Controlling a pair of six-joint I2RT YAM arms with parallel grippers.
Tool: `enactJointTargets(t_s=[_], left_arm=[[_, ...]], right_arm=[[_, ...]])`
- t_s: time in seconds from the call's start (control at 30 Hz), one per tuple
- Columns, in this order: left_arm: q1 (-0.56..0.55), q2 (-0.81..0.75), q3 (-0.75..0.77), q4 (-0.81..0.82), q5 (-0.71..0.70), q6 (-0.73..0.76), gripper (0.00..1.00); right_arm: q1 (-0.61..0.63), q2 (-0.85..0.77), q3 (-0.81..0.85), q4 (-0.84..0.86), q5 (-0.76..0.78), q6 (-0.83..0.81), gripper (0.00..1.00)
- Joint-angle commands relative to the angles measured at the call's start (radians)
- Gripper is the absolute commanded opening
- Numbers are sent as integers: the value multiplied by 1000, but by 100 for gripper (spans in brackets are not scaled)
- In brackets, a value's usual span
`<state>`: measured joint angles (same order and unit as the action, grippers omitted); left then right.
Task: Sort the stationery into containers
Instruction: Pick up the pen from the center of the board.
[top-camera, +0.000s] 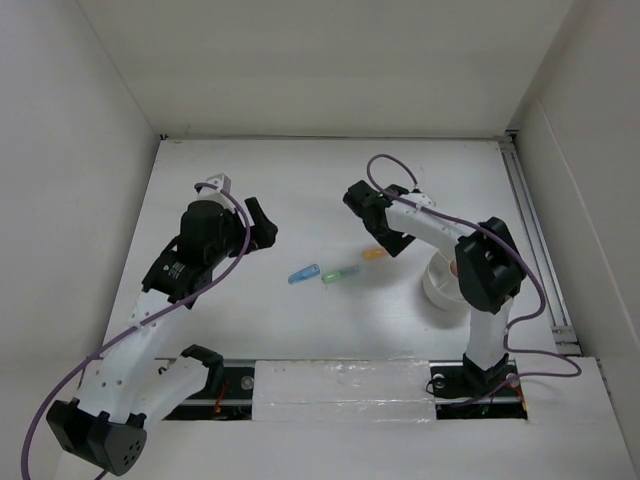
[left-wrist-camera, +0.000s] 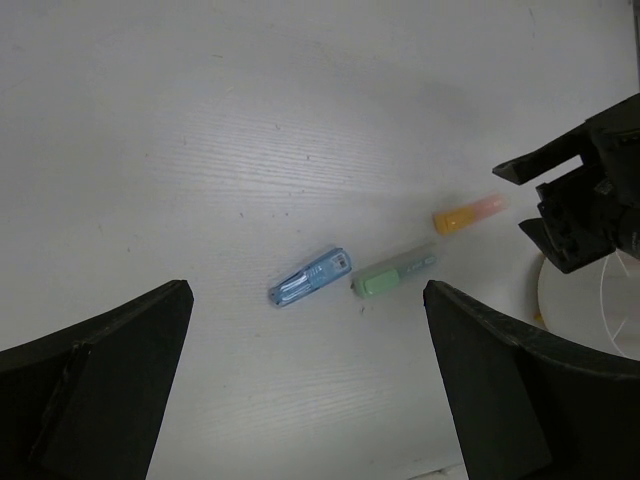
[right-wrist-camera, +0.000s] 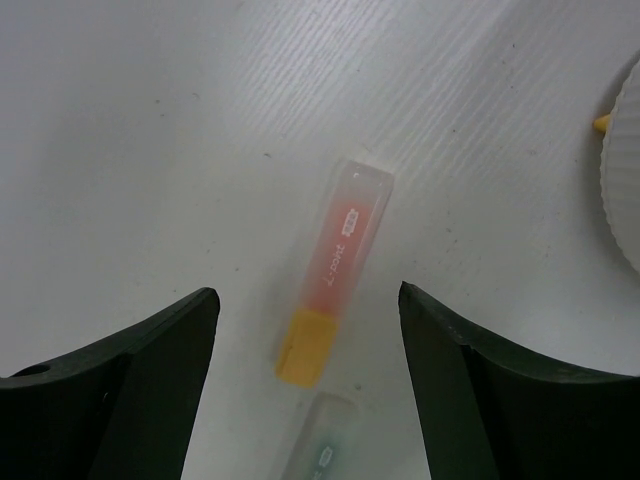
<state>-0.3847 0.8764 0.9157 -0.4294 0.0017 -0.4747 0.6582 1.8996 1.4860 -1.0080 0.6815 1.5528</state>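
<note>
Orange-capped stubby marker of translucent plastic (right-wrist-camera: 335, 270): lies flat on the white table (right-wrist-camera: 150, 120), directly below the right gripper (right-wrist-camera: 305, 300) and framed between its two black fingers.

Right pincer: spread wide, nothing held, no contact with the barrel.

Handling, judged: light, rigid, smooth-walled, so likely to skid or twist if pinched off-centre. Best taken across the short width at mid-barrel, fingers square to the long axis. Seems roughly lined up that way now.

Neighbours: green stubby marker (top-camera: 340, 273) just beside its capped end, blue stubby marker (top-camera: 304, 274) next along the row. Worth care not to nudge the green one on closing.

Round white plastic cup (top-camera: 436, 287): near, on the right, partly hidden by the right arm.

Left gripper (left-wrist-camera: 305, 295): also wide open and empty, raised over the table, looking down on the row.
</note>
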Motion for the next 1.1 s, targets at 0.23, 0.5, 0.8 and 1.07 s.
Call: enactJointTargets(t_s=[0.23,0.5,0.8,1.07], left_arm=[[1,-36,-5,37,18,16,100],[1,-45,-5,37,27,16,100],[1,-45,-5,37,27,16,100],[1,-45,-5,37,18,16,100]], right_arm=[[-77,67,-20,11,-89,50,78],[-86,139,-53,51,-157,50,76],[-120,177,-118,111,-226,30,56],[-129,168,-159,155,-257,30,2]])
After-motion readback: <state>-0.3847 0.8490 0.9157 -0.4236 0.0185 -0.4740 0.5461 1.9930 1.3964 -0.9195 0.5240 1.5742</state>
